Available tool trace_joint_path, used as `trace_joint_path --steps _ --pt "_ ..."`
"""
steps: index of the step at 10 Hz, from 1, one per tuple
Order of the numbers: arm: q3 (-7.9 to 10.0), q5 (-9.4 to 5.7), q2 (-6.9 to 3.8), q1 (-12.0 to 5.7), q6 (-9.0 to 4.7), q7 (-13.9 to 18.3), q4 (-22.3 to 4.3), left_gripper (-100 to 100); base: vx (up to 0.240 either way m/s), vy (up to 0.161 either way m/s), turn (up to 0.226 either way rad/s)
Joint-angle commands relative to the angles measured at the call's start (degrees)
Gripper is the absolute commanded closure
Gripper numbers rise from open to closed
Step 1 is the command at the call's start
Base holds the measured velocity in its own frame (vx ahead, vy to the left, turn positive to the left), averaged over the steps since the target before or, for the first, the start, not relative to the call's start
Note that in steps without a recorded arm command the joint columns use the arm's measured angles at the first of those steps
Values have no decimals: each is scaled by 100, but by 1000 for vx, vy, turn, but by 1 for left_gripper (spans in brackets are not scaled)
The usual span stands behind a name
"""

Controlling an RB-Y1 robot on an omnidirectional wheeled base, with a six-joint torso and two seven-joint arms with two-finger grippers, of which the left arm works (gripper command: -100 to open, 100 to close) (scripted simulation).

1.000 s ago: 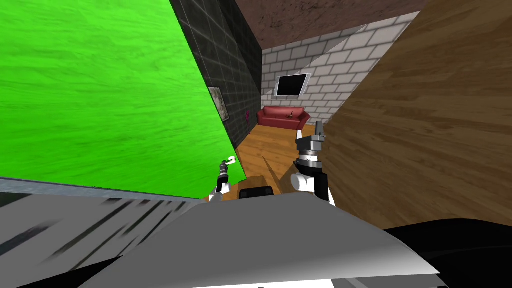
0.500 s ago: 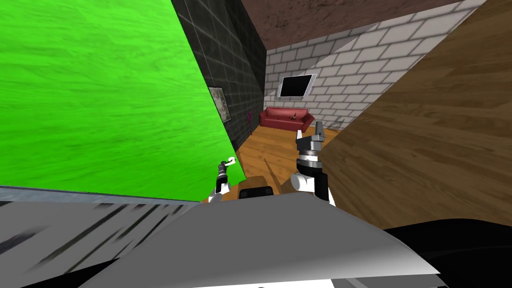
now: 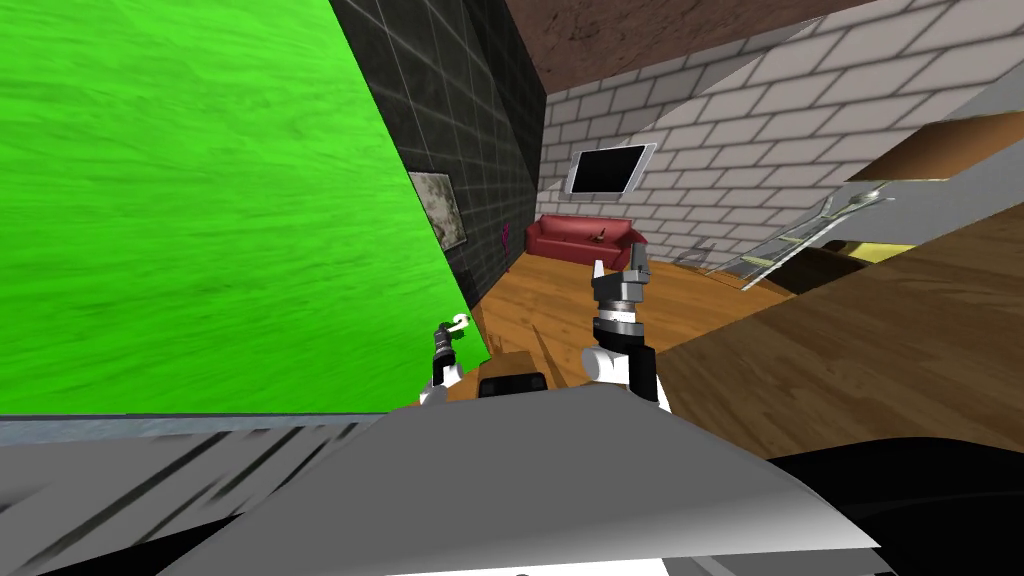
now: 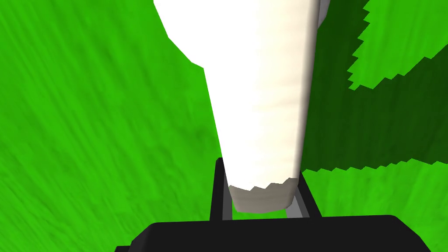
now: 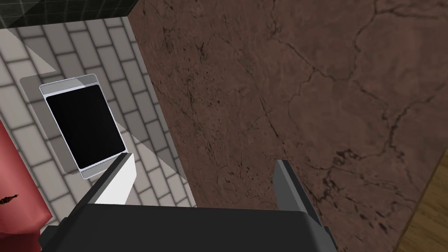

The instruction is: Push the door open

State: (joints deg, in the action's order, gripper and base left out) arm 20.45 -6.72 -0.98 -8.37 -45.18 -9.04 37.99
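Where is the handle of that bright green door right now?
The white door handle sits clamped between the left gripper's fingers. In the head view it is on the robot's left, at the green door's edge, beside the wooden floor.

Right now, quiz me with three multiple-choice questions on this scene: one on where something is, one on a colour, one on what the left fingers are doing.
1. Where does the red sofa stand?
A) upside down on the ceiling
B) in the middle of the floor, away from any wall
C) against the brick wall, under the black screen

2. What colour is the door that the left gripper is at?
A) brown
B) green
C) white

3. How are the left gripper's fingers?
A) shut on the white handle
B) wide open in the air
C) shut on nothing

Answers:
1 C, the head view shows the sofa at the foot of the brick wall, below the screen.
2 B, the panel behind the handle is bright green.
3 A, the left wrist view shows both fingers pressing the handle's sides.
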Motion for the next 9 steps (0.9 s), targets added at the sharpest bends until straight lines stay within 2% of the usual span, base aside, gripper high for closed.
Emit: trace_joint_path --steps 1,6,7,8,9 --pt "120 -63 36 -61 -72 -74 -22 100 215 -54 108" --pt "326 -170 334 -73 -88 -245 -3 100 168 -59 72" --pt "372 -183 270 24 -51 -250 70 100 58 -19 65" --pt "484 -247 92 36 -63 -291 85 100 136 12 31" --pt "504 -260 65 35 -65 -299 88 100 181 7 23"
